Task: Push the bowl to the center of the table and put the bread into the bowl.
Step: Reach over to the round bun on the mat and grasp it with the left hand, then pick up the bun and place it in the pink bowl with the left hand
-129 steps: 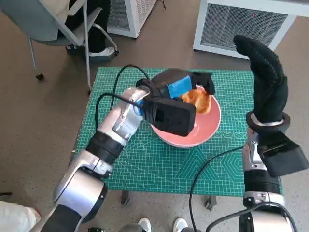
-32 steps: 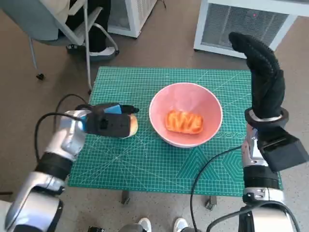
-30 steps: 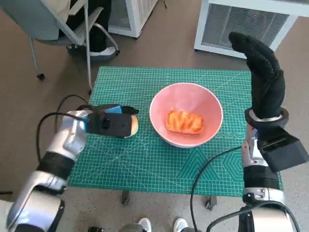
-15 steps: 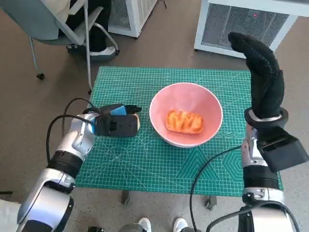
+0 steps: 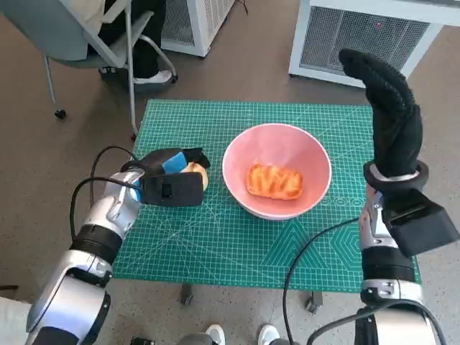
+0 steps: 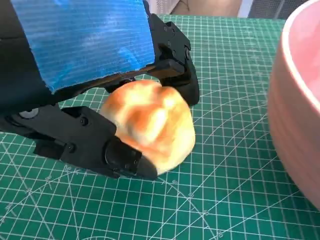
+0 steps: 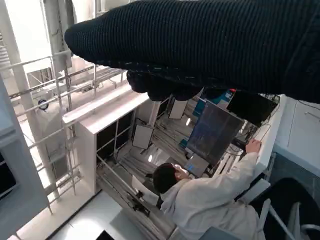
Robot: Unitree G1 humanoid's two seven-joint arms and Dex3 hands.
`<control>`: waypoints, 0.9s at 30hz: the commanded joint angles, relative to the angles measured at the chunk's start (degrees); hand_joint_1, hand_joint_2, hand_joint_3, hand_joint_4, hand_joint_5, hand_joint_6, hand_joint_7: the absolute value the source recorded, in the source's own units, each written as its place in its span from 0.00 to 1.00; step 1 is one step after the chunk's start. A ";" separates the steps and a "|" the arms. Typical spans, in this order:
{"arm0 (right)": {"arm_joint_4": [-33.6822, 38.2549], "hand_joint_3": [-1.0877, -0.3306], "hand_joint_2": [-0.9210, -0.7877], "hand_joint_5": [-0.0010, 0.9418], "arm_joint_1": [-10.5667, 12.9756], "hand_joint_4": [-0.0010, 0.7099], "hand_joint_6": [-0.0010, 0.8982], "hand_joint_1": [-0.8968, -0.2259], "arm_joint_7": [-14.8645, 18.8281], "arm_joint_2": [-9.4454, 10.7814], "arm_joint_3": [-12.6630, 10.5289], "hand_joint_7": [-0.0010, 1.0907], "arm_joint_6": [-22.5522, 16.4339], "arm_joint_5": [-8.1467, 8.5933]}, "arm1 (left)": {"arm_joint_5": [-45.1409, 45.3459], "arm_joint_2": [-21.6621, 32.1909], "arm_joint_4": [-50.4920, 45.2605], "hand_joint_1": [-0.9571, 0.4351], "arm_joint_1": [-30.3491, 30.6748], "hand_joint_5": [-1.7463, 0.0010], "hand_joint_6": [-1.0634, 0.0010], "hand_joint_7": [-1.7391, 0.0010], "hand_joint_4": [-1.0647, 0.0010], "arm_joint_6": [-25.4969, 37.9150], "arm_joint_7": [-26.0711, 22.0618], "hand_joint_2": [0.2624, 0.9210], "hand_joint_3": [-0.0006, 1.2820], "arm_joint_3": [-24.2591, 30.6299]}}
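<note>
Left hand [image 6: 95, 100] grips round glossy bread roll [image 6: 150, 125] — pink bowl [image 5: 277, 170] beside.

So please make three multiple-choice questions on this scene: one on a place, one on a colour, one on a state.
1. Where is the striped bread?
A. in the bowl
B. on the mat
C. on the floor

2. What colour is the bowl?
A. blue
B. pink
C. white

3. What does the left hand do?
A. hangs empty
B. pushes the bowl
C. holds a round bun

Answers: 1 A, it lies on the bowl's bottom; 2 B, the rim and wall are pink; 3 C, the fingers close round the bun.
</note>
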 commanded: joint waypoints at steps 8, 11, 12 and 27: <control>0.11 0.41 0.00 0.00 0.97 0.43 0.07 0.39 0.80 0.41 0.19 0.53 0.82 0.74 | -4.05 2.85 -7.71 0.69 -3.94 0.25 0.53 0.29 0.43 -1.12 -1.67 1.00 0.13 5.79; 0.21 0.41 0.00 0.00 0.91 0.43 0.07 0.39 0.78 0.45 0.20 0.53 0.82 0.82 | -4.22 2.91 -10.00 0.69 -4.41 0.26 0.53 0.28 0.43 -0.62 -1.83 1.00 0.13 6.67; 0.28 0.41 0.00 0.00 0.89 0.43 0.07 0.39 0.76 0.46 0.19 0.53 0.78 0.83 | -4.33 2.89 -11.02 0.69 -4.69 0.26 0.53 0.27 0.43 -0.47 -1.80 1.00 0.13 7.03; 0.14 0.41 0.00 0.00 0.86 0.43 0.06 0.39 -0.36 0.80 0.12 0.53 0.24 -0.48 | -4.25 -1.45 -20.83 0.69 -8.05 0.33 0.49 0.27 0.38 -2.67 1.18 1.00 0.09 7.48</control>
